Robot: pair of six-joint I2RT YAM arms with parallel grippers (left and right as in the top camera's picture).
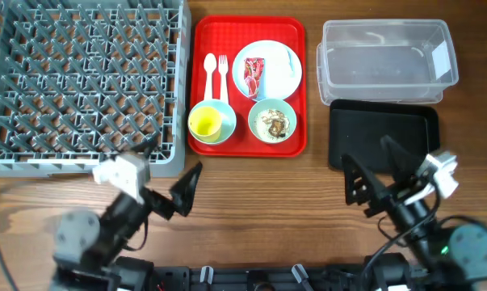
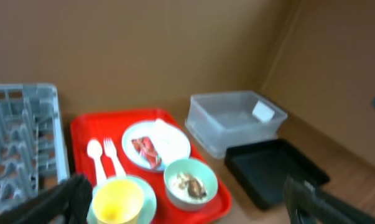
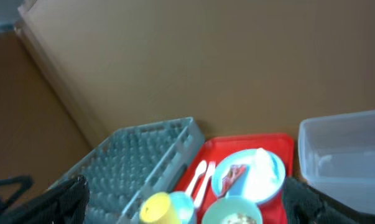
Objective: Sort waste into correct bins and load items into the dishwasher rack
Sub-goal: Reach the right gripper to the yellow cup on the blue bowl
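**Grey rack crowds one arm; the loaded tray invites spills**

Left jaws and right jaws both stand wide apart, holding nothing. The dishwasher rack (image 1: 33, 162) lies just ahead-left of the left jaws, its front wall near enough that a careless swing could snag it. The red serving tray (image 1: 227, 32) sits ahead-right of them, well left of the right jaws. The clear tub (image 1: 372, 65) lies beyond the black tray (image 1: 380, 137), which is directly ahead of the right jaws. Pinching the tissue (image 1: 282, 69) or red wrapper (image 1: 253, 75) may skid the pale blue plate (image 1: 263, 47) beneath. The mint bowl (image 1: 255, 113) could tip its scraps (image 1: 274, 123). Lifting the yellow cup (image 1: 204, 121) might drag the pale blue bowl (image 1: 224, 109) it nests in.
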